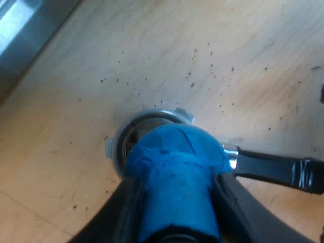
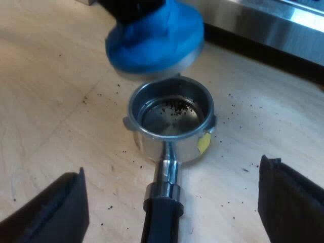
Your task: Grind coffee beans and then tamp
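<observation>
My left gripper is shut on the blue tamper, which hangs just above the metal holder lying on the wooden table. The holder's dark handle runs off sideways. In the right wrist view the holder's basket stands open with only a few grounds on its bottom. The tamper hovers over the basket's far rim, apart from it. My right gripper is open, its fingers wide on either side of the handle without touching it.
Scattered coffee grounds dot the wooden table around the holder. The espresso machine's metal base runs along just beyond the holder, and its edge is near in the left wrist view. A yellow mark sits on the basket's side.
</observation>
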You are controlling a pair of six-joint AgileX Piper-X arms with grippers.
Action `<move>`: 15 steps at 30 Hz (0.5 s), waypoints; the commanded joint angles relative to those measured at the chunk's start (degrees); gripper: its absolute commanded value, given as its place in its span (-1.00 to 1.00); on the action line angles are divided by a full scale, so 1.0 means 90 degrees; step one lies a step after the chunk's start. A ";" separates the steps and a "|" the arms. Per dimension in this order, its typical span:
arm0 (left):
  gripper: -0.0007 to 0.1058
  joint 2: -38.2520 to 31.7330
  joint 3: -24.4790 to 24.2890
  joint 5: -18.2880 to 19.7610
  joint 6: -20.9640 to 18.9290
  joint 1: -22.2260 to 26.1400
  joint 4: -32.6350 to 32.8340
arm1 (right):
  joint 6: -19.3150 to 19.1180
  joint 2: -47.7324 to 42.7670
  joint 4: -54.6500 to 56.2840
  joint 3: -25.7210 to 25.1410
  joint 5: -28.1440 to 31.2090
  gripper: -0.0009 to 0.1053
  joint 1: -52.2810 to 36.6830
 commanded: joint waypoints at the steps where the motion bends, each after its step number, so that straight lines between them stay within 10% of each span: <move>1: -0.98 0.0118 -0.0046 -0.0044 -0.0045 -0.0020 -0.0058 | -0.0030 -0.0036 -0.0044 -0.0009 0.0034 0.35 0.0003; 15: -0.98 0.1012 -0.0046 -0.0026 0.0090 -0.0020 -0.0365 | -0.0030 -0.0036 -0.0044 -0.0009 0.0034 0.35 0.0003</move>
